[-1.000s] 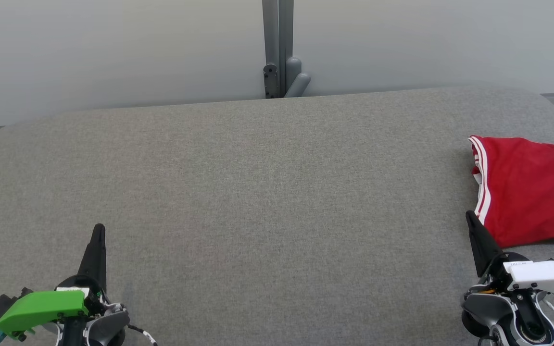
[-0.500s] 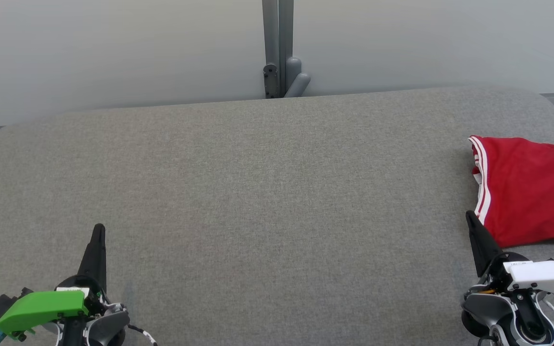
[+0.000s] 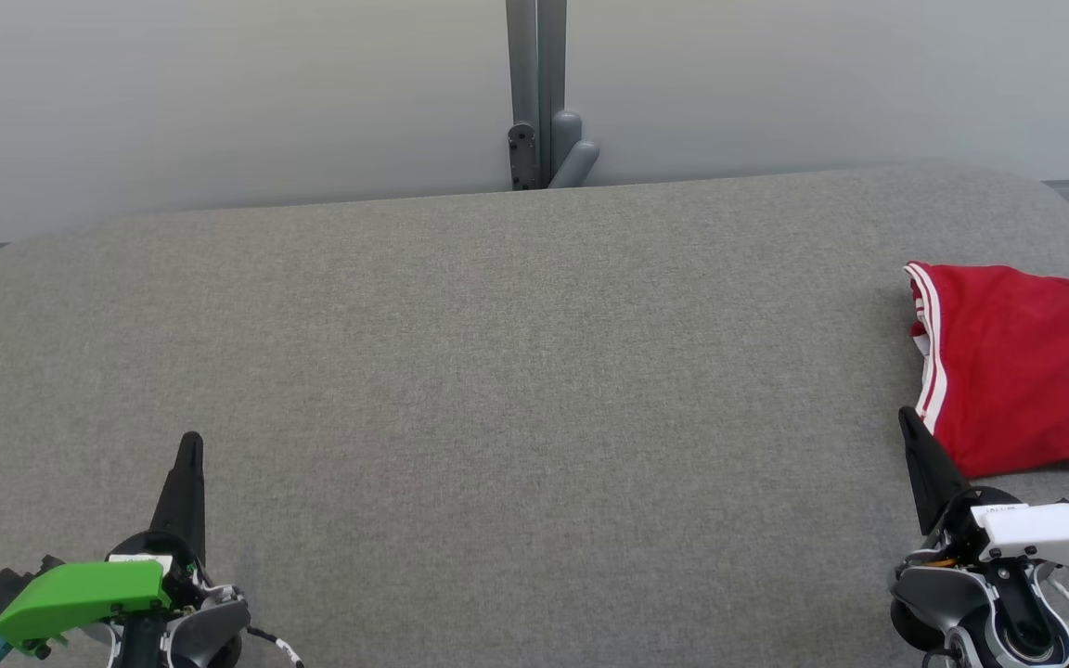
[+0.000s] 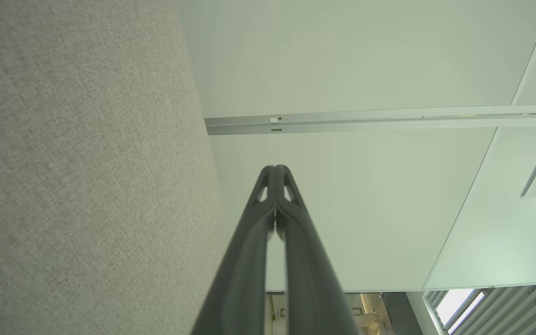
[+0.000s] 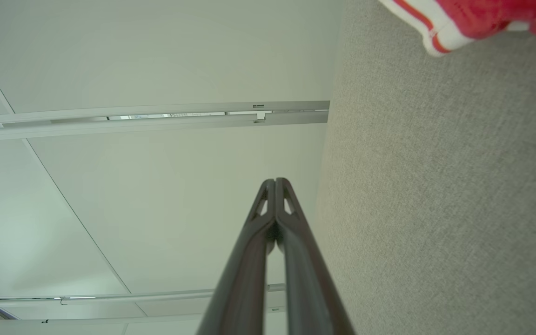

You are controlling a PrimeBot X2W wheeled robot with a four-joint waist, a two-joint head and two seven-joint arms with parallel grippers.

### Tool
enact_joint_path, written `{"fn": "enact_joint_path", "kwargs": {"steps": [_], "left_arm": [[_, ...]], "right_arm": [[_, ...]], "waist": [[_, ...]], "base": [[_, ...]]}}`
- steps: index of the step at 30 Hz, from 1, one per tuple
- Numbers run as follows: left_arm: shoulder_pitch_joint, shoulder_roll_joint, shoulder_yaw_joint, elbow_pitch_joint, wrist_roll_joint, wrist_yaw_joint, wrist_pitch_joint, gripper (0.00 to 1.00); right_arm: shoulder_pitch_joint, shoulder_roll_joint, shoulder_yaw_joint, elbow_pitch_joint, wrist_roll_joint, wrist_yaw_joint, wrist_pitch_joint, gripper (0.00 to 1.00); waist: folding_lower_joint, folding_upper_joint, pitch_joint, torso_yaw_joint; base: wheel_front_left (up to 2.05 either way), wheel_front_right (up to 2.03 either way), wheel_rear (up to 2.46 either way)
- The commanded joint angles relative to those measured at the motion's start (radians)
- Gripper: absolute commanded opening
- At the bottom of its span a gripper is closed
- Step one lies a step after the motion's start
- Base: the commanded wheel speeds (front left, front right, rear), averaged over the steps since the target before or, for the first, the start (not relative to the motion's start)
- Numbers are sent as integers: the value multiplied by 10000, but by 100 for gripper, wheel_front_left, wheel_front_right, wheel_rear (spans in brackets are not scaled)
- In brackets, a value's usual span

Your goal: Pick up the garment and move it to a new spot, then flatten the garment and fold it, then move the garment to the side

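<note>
Both grippers, left gripper (image 3: 189, 445) and right gripper (image 3: 910, 427), sit pinched closed, empty. Red shorts (image 3: 1022, 357) lie folded-looking at the table's (image 3: 497, 371) right edge. You're likely finished; otherwise, open right and reach.

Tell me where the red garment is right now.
The red garment lies at the far right of the head view on the grey table, just beyond the right tool, partly cut off by the frame's edge.

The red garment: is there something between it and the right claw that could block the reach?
Nothing visible does. The red garment lies at the right edge of the grey table, just beyond the tip of the shut right claw, with only bare fabric surface between them.
</note>
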Motion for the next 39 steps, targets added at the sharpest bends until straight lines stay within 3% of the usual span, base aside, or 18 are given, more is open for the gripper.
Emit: {"fn": "enact_joint_path", "kwargs": {"steps": [1,39], "left_arm": [[-129,55,48,-33,-3,-48,7,0],[-127,55,48,-32,-3,-48,6,0]], "right_arm": [[-86,-50,3,-29,70,4,25,0],[-86,-50,3,-29,70,4,25,0]], "waist": [[0,55,0,0],[0,55,0,0]], "base": [[0,0,0],[0,0,0]]}}
